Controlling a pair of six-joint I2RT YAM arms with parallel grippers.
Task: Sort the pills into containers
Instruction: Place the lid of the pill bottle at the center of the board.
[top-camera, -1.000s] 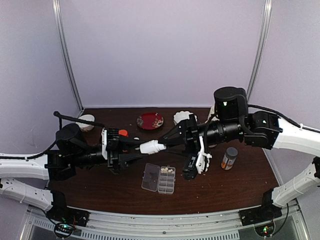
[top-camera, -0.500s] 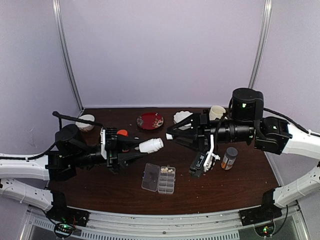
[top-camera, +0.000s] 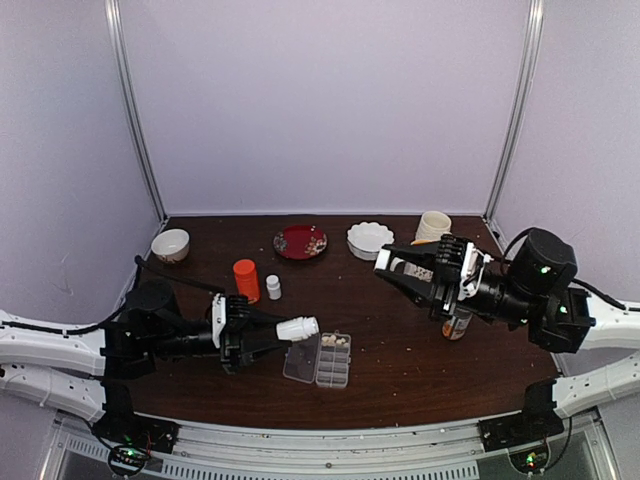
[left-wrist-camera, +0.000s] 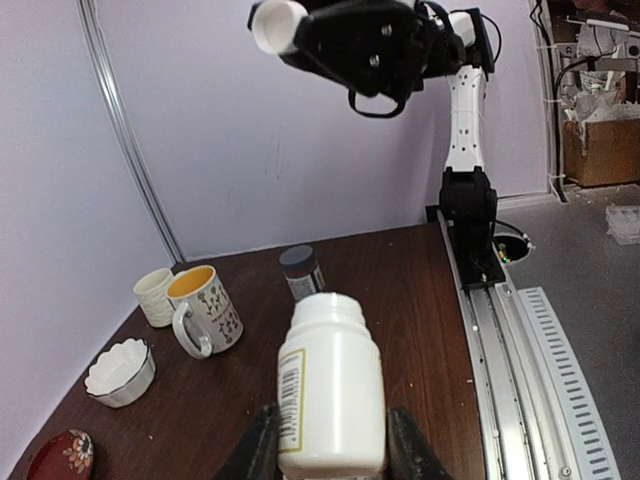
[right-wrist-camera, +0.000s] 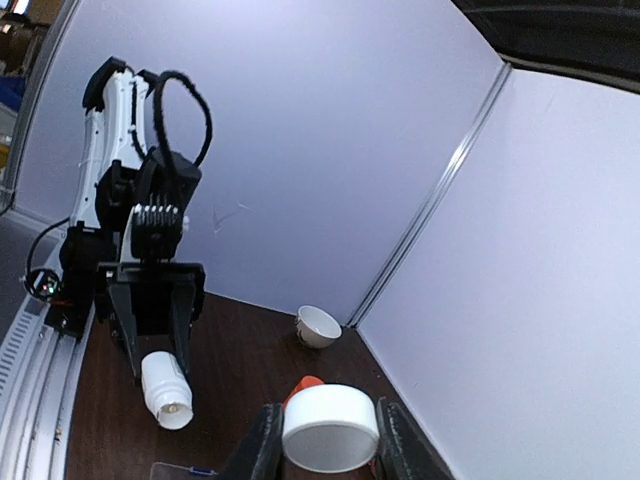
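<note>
My left gripper (top-camera: 283, 331) is shut on an uncapped white bottle (top-camera: 298, 328) held level, its mouth pointing right, just left of the clear pill box (top-camera: 318, 360). In the left wrist view the bottle (left-wrist-camera: 333, 385) fills the space between the fingers of the left gripper (left-wrist-camera: 333, 452). Whitish pills (top-camera: 335, 342) lie in the box's far cells. My right gripper (top-camera: 384, 261) hangs in the air at the right, shut on the bottle's white cap (right-wrist-camera: 330, 428). In the right wrist view the open bottle (right-wrist-camera: 166, 390) shows its mouth.
An orange bottle (top-camera: 245, 280) and a tiny white bottle (top-camera: 273, 287) stand behind the left gripper. At the back sit a small bowl (top-camera: 170, 244), a red plate (top-camera: 300, 242), a scalloped white dish (top-camera: 369, 238) and a cream cup (top-camera: 433, 225). A dark-capped bottle (top-camera: 457, 323) stands under the right arm.
The right gripper pulled away to the right from the bottle, carrying the cap. The left arm moved nearer and lower with the bottle, beside the pill box.
</note>
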